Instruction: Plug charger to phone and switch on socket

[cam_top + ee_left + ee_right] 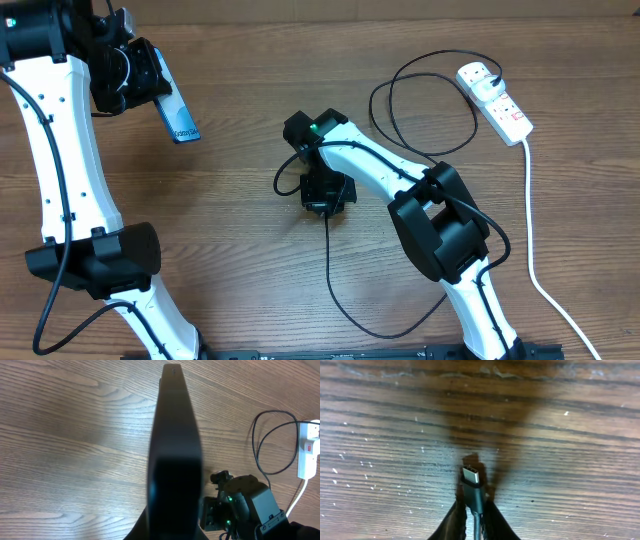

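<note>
The phone (pixel 180 117), blue screen showing, hangs tilted above the table at the upper left, with my left gripper (pixel 150 82) shut on the middle of its long side. In the left wrist view the phone (pixel 175 440) runs edge-on as a dark bar up from the gripper (pixel 172 532). My right gripper (pixel 326 197) sits at the table's middle, shut on the charger (pixel 330 270) just behind its plug tip. The right wrist view shows the small metal tip (pixel 471 475) sticking out past the gripper (pixel 475 510), low over the wood. The white socket (pixel 496 100) lies at the far right, with the charger's white plug head (pixel 497 76) in it.
The charger's black cable loops widely between the right arm and the socket, and another loop trails toward the front edge. A thick white lead (pixel 532 250) runs from the socket down the right side. The right arm (pixel 247 510) shows in the left wrist view.
</note>
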Robot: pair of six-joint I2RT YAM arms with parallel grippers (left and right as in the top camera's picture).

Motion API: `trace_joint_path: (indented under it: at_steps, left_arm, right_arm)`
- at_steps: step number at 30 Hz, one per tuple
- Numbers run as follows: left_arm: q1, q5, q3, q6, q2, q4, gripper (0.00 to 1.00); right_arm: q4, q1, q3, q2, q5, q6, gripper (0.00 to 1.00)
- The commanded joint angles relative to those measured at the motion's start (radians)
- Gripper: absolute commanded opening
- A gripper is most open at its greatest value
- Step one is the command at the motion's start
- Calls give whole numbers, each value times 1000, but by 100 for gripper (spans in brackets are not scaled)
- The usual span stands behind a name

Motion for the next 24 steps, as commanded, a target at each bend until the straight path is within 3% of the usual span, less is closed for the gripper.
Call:
trace_joint_path:
  at_steps: [1,9,14,24]
  left_arm:
    - [-1,5,4,24,0,0,4]
    - [-2,49,4,39,0,0,4]
    - [-1,281,4,160,0,14,4]
    - [-1,663,4,291,0,17,4]
  right_arm:
    - [5,4,-19,-6,8,-2,7]
    - [-16,2,-8,-13,-32,-2,4]
    - [-27,0,10,-86,-65,-34,4]
    - [-45,-27,10,-444,-250,-198,4]
